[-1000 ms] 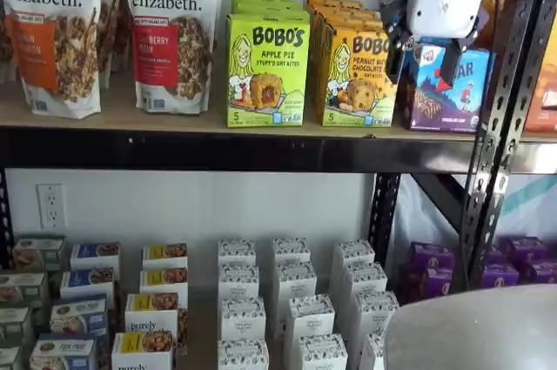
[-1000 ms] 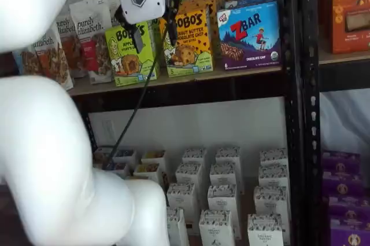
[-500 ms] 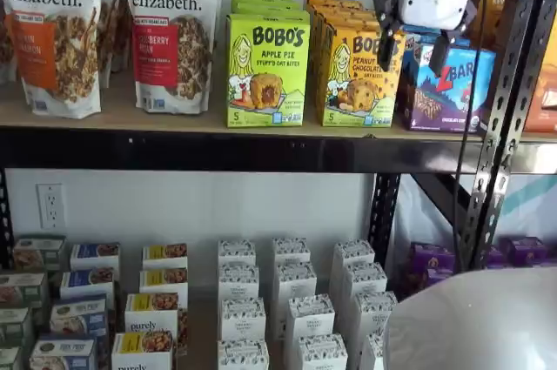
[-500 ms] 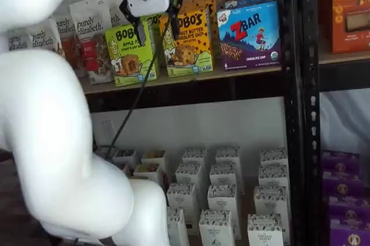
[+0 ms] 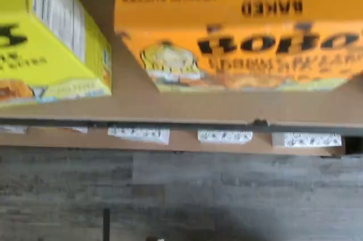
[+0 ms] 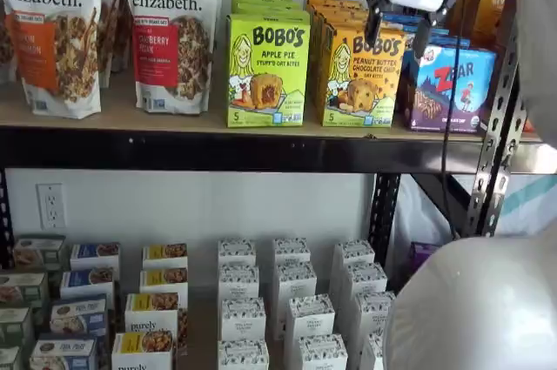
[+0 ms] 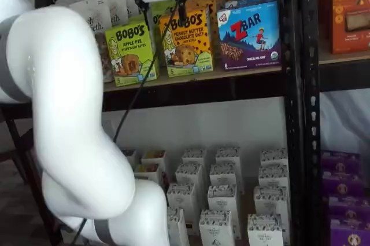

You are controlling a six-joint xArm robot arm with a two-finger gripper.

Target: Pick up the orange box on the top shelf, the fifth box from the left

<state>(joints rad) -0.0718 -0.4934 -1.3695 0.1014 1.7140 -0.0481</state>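
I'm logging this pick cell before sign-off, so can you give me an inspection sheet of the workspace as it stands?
Surface: the top shelf, a tan board on a black beam, is stocked.
Job's things: the orange box stands upright at the shelf front, between the green Bobo's box and the ZBar box.
Clutter: granola bags at the shelf's far end; small white boxes on the lower level.
Grippers: the gripper is open, with its fingers not yet around the orange box's upper part in either shelf view; no grip yet.
Cables: a black cable hangs from the gripper.
Surroundings: grey plank floor; wall outlet.
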